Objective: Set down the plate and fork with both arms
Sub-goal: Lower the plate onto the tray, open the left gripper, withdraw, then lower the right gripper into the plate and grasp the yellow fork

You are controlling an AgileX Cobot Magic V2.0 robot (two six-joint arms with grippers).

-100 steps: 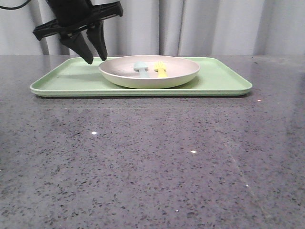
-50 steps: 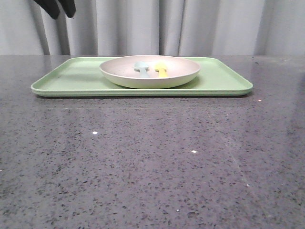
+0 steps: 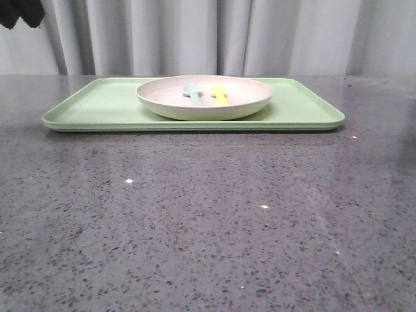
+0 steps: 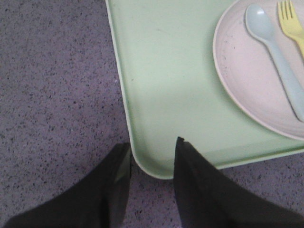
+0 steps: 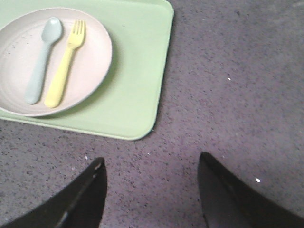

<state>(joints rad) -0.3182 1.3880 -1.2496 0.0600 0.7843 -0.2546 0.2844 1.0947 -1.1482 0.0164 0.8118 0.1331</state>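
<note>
The cream-white plate (image 3: pixel 205 97) sits on the pale green tray (image 3: pixel 97 107) at the back of the table. The yellow fork (image 3: pixel 220 95) lies in the plate beside a pale blue spoon (image 3: pixel 193 92). The left wrist view shows the plate (image 4: pixel 247 80), the fork (image 4: pixel 289 23) and the spoon (image 4: pixel 275 52). My left gripper (image 4: pixel 153 147) is open and empty, high above a tray corner (image 4: pixel 156 166); only its dark tip (image 3: pixel 19 12) shows at the front view's top left. My right gripper (image 5: pixel 151 164) is open and empty over bare table, beside the tray, apart from plate (image 5: pixel 90 57) and fork (image 5: pixel 64 71).
The grey speckled table (image 3: pixel 208 221) stretches in front of the tray. A pale curtain (image 3: pixel 260 36) hangs behind. The tray's right end (image 3: pixel 312 107) is bare; its corner shows in the right wrist view (image 5: pixel 142 128).
My left gripper has risen from beside the plate's left rim and drawn away up and to the left, nearly out of the front view. Plate, fork and spoon have not moved.
</note>
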